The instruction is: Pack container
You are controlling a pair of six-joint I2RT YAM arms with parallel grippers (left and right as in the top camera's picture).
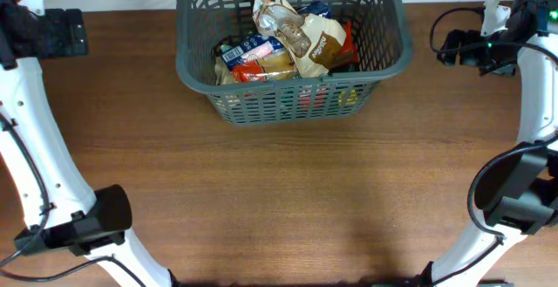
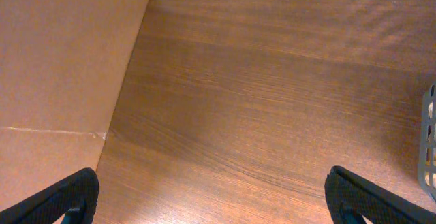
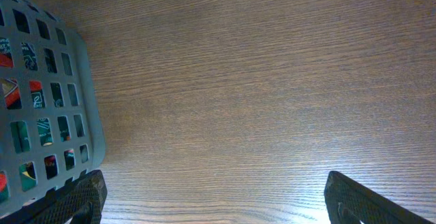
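Container (image 1: 279,104): large dark grey lattice-sided plastic basket, far centre of brown wooden worktop (image 1: 288,200), heaped with crinkly food packets (image 1: 292,38); probably stiff, fairly light; best gripped at rim; left hand (image 2: 214,200), right hand (image 3: 218,200) both wide, empty.

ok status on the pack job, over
Open and empty: left end effector, right end effector, the right one beside the container. Container holds food packets. Nothing seen in the way.
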